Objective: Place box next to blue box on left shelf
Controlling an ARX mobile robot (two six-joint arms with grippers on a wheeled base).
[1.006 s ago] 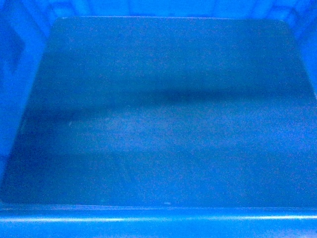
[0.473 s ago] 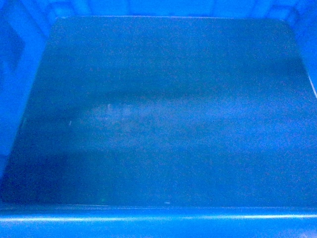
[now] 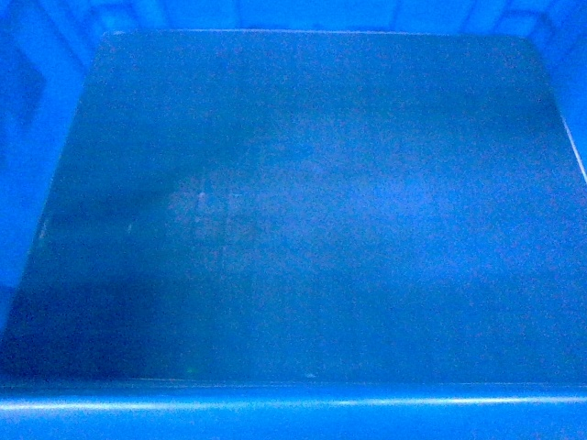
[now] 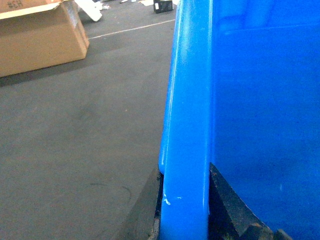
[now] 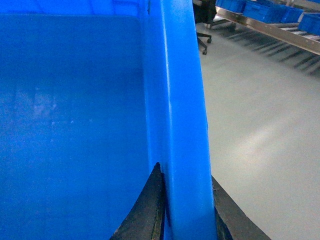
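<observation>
Grey floor [image 4: 75, 130] is stretching away on both sides of us, with a brown cardboard carton [image 4: 40, 37] sitting at the far left and, off to the far right, a metal rack [image 5: 270, 27] carrying several small blue bins [image 5: 265, 9]. We are holding the blue crate [image 3: 293, 211] up close — its dark, faintly gridded floor is filling the whole head view, with the near rim running along the bottom edge. Our left gripper [image 4: 185, 210] is pinching the crate's left rim, one dark finger [image 4: 145, 210] showing outside the wall and the other inside. Our right gripper [image 5: 185, 210] is clamping the right rim the same way, its fingers [image 5: 145, 210] pressing against either face of the wall — neither is spread.
</observation>
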